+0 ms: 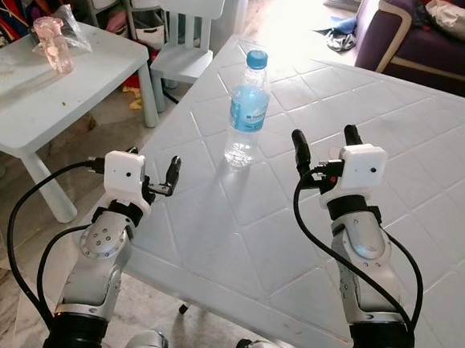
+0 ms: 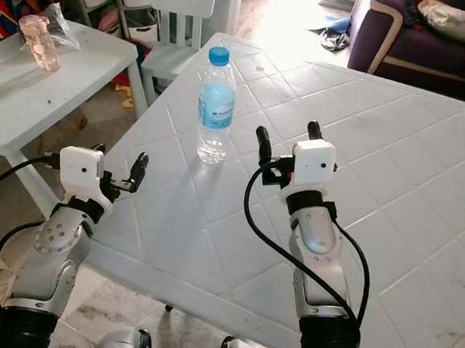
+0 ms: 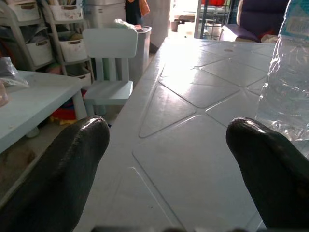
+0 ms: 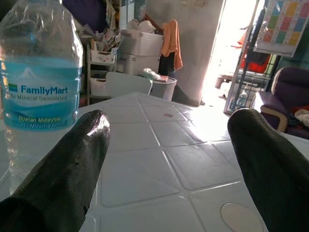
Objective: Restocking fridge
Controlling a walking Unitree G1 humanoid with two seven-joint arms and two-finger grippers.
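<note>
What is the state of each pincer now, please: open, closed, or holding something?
Left pincer: open, holding nothing, at the table edge.
Right pincer: open, holding nothing, above the table beside the water bottle.

Water bottle (image 4: 41,92) beside spread tool (image 4: 169,159)

A clear water bottle (image 1: 248,109) with a blue cap and a blue-and-white label stands on a white table (image 1: 395,154) embossed with a diamond grid. Beside it are a pale blue-grey small table (image 1: 29,97) holding a pink translucent container (image 1: 52,44), a pale mint chair (image 1: 184,25), and a purple sofa (image 1: 404,34) with cream trim.
</note>
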